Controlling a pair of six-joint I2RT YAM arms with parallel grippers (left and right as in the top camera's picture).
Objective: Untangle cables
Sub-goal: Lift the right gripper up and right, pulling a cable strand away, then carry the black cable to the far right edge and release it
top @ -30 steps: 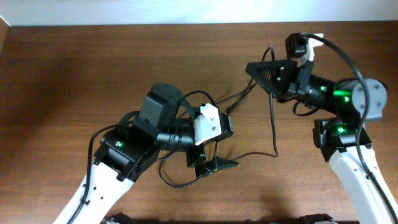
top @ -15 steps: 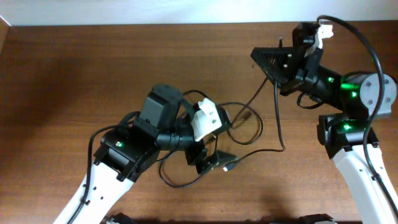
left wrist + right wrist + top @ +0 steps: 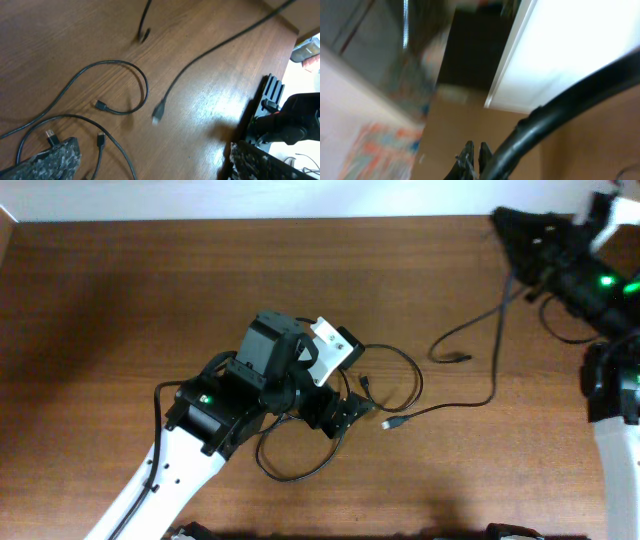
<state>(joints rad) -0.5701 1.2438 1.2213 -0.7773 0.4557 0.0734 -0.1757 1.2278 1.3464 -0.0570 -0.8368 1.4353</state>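
Several thin black cables lie on the brown table. One long cable (image 3: 494,360) runs up to my right gripper (image 3: 502,222) at the far right; its plug (image 3: 395,423) rests on the table, and a second strand ends in a plug (image 3: 460,358). In the right wrist view the fingertips (image 3: 474,150) are closed together on a thin strand. My left gripper (image 3: 340,415) is open and empty, high over a cable loop (image 3: 405,375). The left wrist view shows its fingers spread wide (image 3: 150,155), with the loop (image 3: 135,80) and plug ends (image 3: 158,114) ahead of them.
Another cable loop (image 3: 290,472) lies under the left arm near the front edge. A thick black arm wire (image 3: 555,115) crosses the right wrist view. The right arm's base (image 3: 285,125) stands past the table edge in the left wrist view.
My right gripper has moved up and right towards the far corner, dragging its cable out of the bunch. The left gripper has turned near the remaining loops.
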